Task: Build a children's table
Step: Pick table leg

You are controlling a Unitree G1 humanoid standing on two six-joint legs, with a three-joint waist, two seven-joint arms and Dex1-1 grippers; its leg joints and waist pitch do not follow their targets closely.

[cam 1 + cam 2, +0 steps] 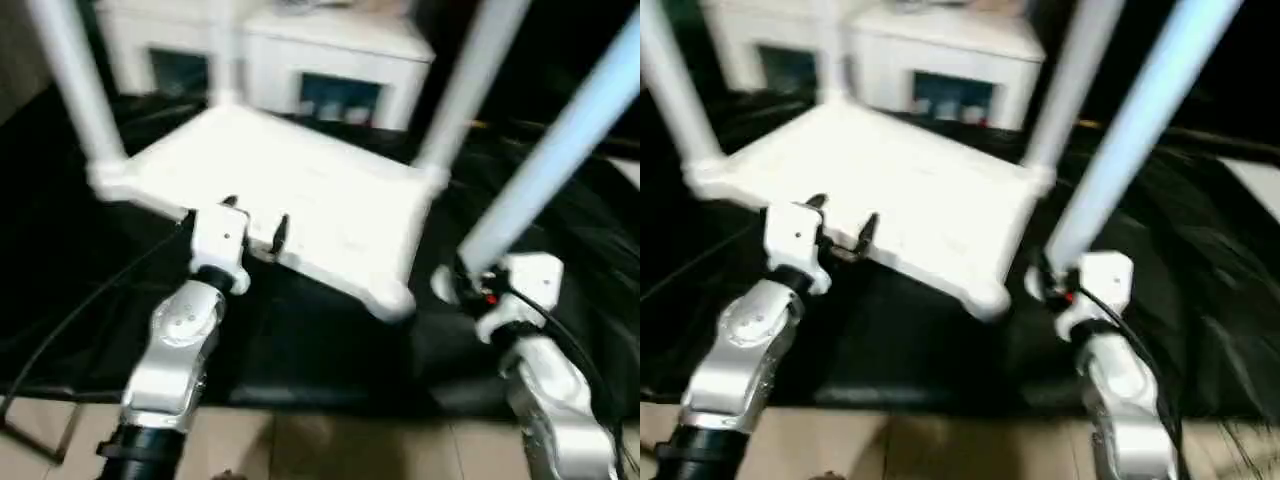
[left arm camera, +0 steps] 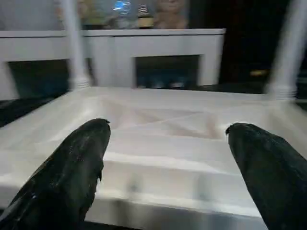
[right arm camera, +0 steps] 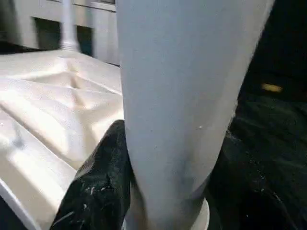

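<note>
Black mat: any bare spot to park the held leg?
Bare mat between tabletop near edge and tan floor; more on the far left. Crowded: left claw at the edge, right claw with leg by the near corner.

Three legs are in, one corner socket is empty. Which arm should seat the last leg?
Right. Its claw already grips the fourth white tapered tube leg beside the white plastic tabletop's empty near corner socket. The left claw is open at the near edge.

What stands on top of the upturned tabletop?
Three white legs rise from corner sockets of the tabletop. The near right corner carries none; its socket is empty.
</note>
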